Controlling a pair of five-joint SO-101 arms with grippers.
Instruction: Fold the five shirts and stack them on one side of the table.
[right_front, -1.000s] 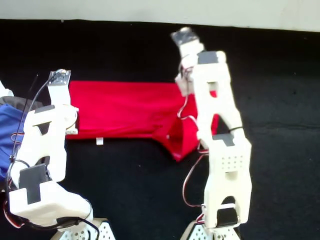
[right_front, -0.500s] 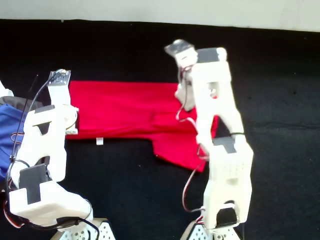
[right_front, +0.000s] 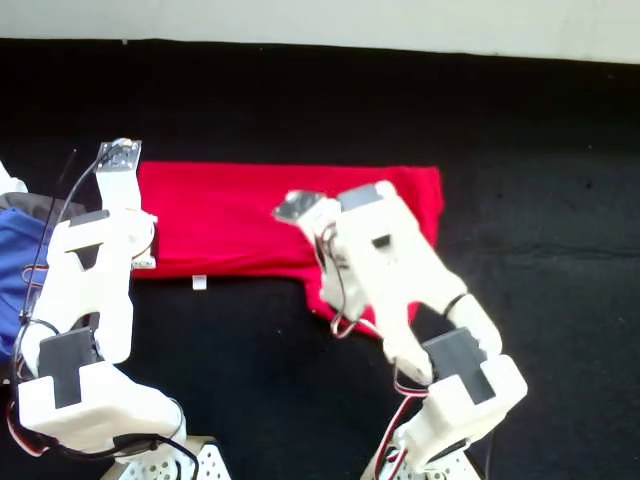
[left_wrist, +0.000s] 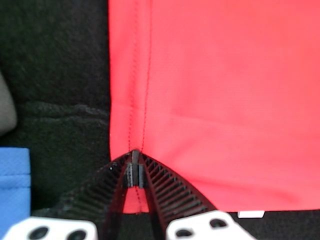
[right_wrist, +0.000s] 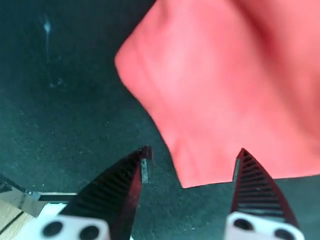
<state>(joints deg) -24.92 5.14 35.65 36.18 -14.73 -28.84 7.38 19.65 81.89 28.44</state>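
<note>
Black tabletop (right_front: 230, 340): red shirt (right_front: 240, 215) runs lengthwise away from left gripper (left_wrist: 135, 161), pinched on its hem; right gripper (right_wrist: 194, 154) gapes wide, loose corner (right_wrist: 197, 172) just ahead.

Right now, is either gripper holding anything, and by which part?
Left gripper pinches the red shirt at its stitched hem. Right gripper is open, holding nothing.
</note>
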